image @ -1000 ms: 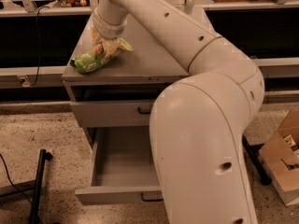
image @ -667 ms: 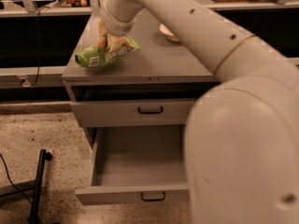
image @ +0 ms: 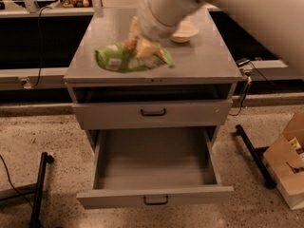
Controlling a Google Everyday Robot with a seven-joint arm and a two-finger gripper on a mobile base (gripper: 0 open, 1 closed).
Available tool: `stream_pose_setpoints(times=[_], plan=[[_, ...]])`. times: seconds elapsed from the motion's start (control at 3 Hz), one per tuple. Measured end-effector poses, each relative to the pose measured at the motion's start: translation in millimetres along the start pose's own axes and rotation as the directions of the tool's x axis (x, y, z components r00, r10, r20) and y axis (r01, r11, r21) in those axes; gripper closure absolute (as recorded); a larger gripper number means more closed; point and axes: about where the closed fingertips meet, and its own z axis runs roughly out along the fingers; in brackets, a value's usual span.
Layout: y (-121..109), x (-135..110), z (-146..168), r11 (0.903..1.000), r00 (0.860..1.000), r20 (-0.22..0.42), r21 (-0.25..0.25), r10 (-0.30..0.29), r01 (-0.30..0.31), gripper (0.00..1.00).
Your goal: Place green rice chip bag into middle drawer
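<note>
No legible text or numbers. The white patch (image: 113,64) on the green rice chip bag (image: 124,60), just under the jaws, is unreadable. The gripper (image: 142,45) is on the bag atop the cabinet (image: 213,63).

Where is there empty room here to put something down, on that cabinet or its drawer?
The open middle drawer looks bare wall to wall. On the cabinet top, free patches lie between the white bowl and the front edge, and left of the green rice chip bag. It is crowded mid-top, where the gripper sits on the bag.

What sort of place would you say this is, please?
Probably a lab or workshop: a grey drawer cabinet on a speckled floor, cables, a cardboard box. The gripper is over the cabinet top, at the green rice chip bag.
</note>
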Motion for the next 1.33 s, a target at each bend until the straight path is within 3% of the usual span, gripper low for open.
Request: stream_pose_setpoints(times=[0.33,0.67,1.0,1.33], plan=[[94.5,21.1,-3.3,0.9715,0.986,-0.067,-0.172,0.153,-0.163,1.00],[122.5,24.0,6.7,0.9565,0.983,-0.088,-0.233,0.159,-0.175,1.00],[120.8,23.7,5.9,0.9574,0.984,-0.087,-0.230,0.159,-0.175,1.00],[128.0,31.1,36.4,0.9396,0.980,-0.061,-0.278,0.191,-0.200,1.00]])
